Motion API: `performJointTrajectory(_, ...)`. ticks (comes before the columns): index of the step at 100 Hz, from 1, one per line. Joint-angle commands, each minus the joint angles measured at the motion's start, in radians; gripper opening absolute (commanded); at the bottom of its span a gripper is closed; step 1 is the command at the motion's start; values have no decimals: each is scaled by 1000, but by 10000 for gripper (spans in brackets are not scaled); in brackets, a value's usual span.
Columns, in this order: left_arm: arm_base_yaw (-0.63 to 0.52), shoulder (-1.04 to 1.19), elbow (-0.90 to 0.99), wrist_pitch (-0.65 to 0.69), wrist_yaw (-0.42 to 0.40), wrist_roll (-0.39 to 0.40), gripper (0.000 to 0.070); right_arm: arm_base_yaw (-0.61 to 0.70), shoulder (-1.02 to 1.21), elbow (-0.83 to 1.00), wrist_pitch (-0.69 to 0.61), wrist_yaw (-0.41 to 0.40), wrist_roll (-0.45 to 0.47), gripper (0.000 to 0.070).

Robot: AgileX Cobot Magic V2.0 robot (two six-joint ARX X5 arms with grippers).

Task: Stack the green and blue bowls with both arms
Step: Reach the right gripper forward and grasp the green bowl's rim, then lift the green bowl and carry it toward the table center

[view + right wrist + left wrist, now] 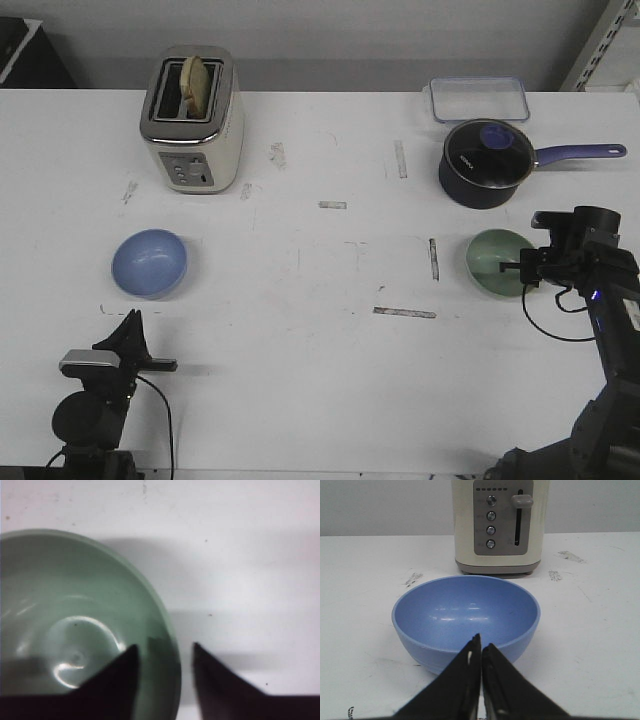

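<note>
The blue bowl (148, 263) sits upright on the white table at the left; it fills the left wrist view (465, 615). My left gripper (131, 322) is shut and empty, a little short of the bowl on its near side, its tips (481, 644) pointing at the far wall. The green bowl (497, 262) sits upright at the right, below the pot. My right gripper (526, 268) is open at the bowl's right rim. In the right wrist view the jaws (162, 651) straddle the green bowl's rim (165, 625), one finger inside and one outside, not closed on it.
A cream toaster (192, 120) with bread in it stands behind the blue bowl; it also shows in the left wrist view (495, 525). A dark navy pot (487, 163) with a purple handle stands just behind the green bowl. A clear lidded box (480, 98) is at the back right.
</note>
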Motion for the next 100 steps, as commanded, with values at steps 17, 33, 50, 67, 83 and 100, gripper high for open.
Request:
performJointTrajectory(17,0,-1,-21,9,-1,-4,1,-4,20,23,8,-3,-8,4)
performJointTrajectory(33,0,-1,-21,9,-1,-4,1,-4,-9,63,-5,-6,4,4)
performJointTrajectory(50,0,-1,-21,10,-1,-4,1,35,-85,140,-33,-50,40,4)
performJointTrajectory(67,0,-1,-21,9,-1,-4,1,169,-153,208,-49,-130,118,4)
performJointTrajectory(83,0,-1,-21,9,-1,-4,1,387,-164,215,-45,-129,171,4)
performJointTrajectory(100,0,-1,-21,9,-1,-4,1,614,-113,215,-53,-126,188,4)
